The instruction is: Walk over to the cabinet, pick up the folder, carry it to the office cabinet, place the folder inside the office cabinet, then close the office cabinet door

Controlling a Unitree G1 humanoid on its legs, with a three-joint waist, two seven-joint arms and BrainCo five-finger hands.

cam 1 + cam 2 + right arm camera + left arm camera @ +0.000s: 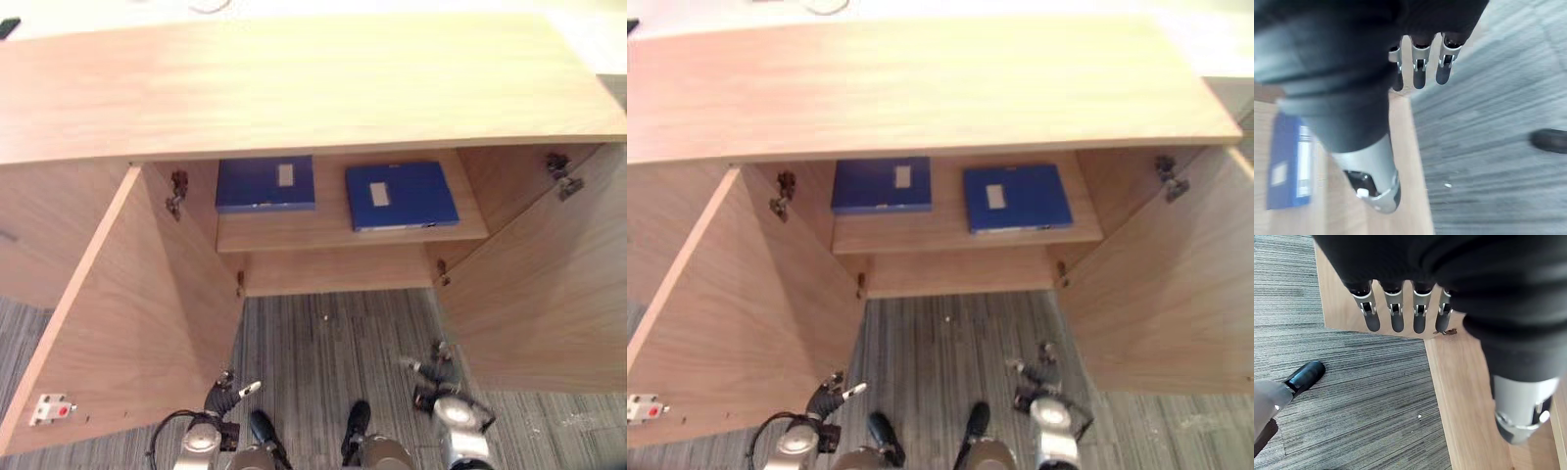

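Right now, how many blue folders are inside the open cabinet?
2. The left folder and the right folder lie apart on the shelf. Others may hide under the cabinet top.

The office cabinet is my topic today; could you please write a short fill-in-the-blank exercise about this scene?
1. The office cabinet has its left door and right door both standing ____.
2. The left folder and the right folder lie on its shelf, both coloured ____.
3. The left hand and right hand, fingers straight, hold ____.
Missing words: open; blue; nothing.
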